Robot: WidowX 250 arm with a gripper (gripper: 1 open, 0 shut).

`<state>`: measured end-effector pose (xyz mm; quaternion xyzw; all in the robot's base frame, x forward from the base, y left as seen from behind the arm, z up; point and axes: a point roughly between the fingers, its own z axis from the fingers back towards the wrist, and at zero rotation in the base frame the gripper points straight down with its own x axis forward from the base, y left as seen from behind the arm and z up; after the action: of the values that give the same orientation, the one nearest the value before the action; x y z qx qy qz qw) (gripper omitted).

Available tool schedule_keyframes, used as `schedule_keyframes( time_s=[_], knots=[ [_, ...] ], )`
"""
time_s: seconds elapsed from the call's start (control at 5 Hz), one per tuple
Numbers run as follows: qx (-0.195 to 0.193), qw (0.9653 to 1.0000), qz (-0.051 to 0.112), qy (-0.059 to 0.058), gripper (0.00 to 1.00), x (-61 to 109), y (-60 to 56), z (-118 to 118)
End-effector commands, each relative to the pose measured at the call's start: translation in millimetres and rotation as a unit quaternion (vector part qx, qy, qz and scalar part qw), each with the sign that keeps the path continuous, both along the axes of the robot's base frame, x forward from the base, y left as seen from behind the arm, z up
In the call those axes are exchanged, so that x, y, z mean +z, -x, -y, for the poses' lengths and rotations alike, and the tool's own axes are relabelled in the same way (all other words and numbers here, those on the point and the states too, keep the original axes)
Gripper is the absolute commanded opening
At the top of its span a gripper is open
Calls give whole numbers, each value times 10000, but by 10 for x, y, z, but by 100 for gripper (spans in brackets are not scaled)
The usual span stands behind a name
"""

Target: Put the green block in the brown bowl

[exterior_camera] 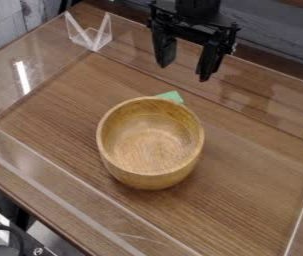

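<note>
The brown bowl [150, 144] sits in the middle of the wooden table, a large round light-brown wooden bowl with nothing visible inside it. The green block [170, 98] lies on the table just behind the bowl's far rim, and only a small green corner shows over that rim. My gripper [183, 65] hangs above and slightly behind the block, with its dark fingers [162, 52] spread apart and nothing between them. It is open and touches neither the block nor the bowl.
Clear acrylic walls [34, 75] run around the table's edges. A small clear stand [88, 32] is at the back left corner. A dark object [0, 240] sits beyond the table's front left edge.
</note>
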<state>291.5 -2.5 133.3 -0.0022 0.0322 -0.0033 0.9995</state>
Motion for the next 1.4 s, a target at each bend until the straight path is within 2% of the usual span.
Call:
schedule_keyframes(
  time_s=[0.0,0.2,0.4,0.8,1.2],
  knots=[
    [-9,10000,3,14,100,-60,2,-28],
    [-71,9999,-120,22,100,-243,46,-73],
    [-221,9998,-30,7,100,-331,72,-130],
    [-534,9980,323,51,100,-320,153,-201],
    [-729,9957,558,86,100,-317,166,-242]
  ],
)
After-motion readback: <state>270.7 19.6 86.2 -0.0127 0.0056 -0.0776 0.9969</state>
